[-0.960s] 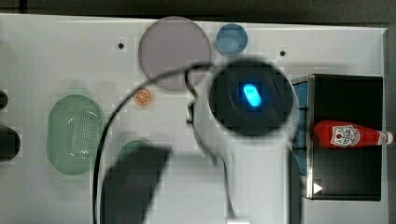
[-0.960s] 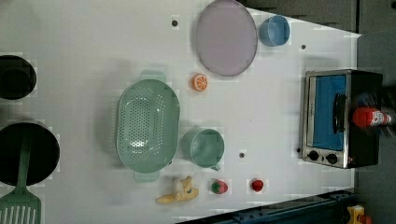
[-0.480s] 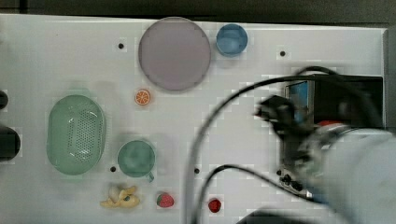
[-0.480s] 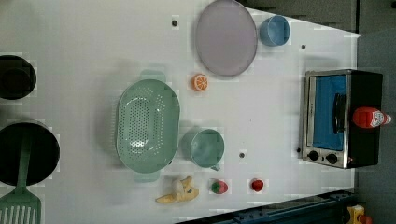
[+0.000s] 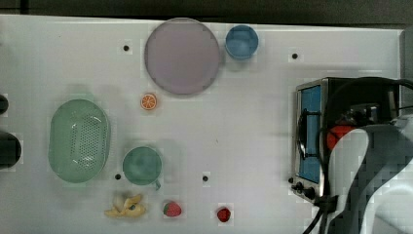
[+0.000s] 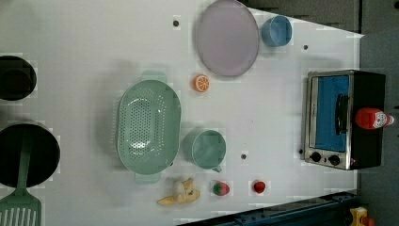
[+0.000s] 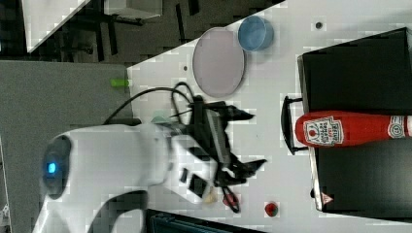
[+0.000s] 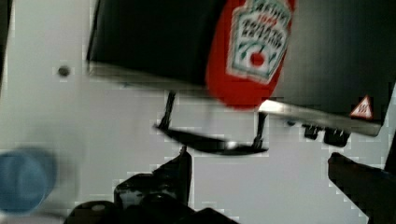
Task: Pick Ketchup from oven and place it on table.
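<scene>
Clearly ketchup [image 7: 347,129] on oven [image 7: 359,97], white label, writing unreadable, tool [image 7: 248,141] spread

Non-task items, top view: a lilac round plate [image 5: 182,55] with a blue cup [image 5: 241,42] just beside it toward the top view's right, and an orange slice [image 5: 148,102] just below the plate's lower-left rim. Toward the top view's left lies a green perforated colander [image 5: 79,140], with a green mug [image 5: 141,165] just beside it; below them, in a row, are a peeled banana [image 5: 126,206] and two strawberries [image 5: 172,209] [image 5: 223,214]. In the left view, two dark round pans [image 6: 16,78] [image 6: 28,154] sit at the left view's left edge, the lower one under a green slotted spatula [image 6: 19,207].
</scene>
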You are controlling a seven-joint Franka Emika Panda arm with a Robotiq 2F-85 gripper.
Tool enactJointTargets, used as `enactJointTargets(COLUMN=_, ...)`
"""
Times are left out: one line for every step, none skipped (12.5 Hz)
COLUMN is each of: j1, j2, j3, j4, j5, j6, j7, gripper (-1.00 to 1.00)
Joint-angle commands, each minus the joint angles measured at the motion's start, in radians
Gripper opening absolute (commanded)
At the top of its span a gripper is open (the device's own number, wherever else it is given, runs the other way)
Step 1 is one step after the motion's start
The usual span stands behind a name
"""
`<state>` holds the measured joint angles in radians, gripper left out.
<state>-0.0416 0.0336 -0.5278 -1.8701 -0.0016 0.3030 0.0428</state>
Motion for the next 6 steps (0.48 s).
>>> enactJointTargets(j1=0.009, j2=0.027, j3=-0.097, j4=0.018, j5=-0.005, j6=0.12, j7=-0.033, gripper=1.0)
enactJointTargets(j1=0.006, j2=0.068, j3=-0.115, j4=0.018, j5=-0.001, j6=0.146, j7=-0.031, gripper=1.0)
enactJointTargets(j1=0.001, j2=0.112, j3=-0.134, j4=0.018, j5=0.05, j6=0.166, j7=-0.009, gripper=1.0)
enactJointTargets(j1=-0.003, j2=0.144, j3=-0.146, j4=0.018, j5=0.119, j6=0.166, j7=0.008, gripper=1.0)
enactJointTargets(j1=-0.007, j2=0.17, j3=-0.152, j4=0.018, j5=0.137, j6=0.168, j7=0.008, gripper=1.0)
enactJointTargets(j1=-0.012, j2=0.191, j3=-0.154, j4=0.018, j5=0.143, j6=0.181, j7=0.008, gripper=1.0)
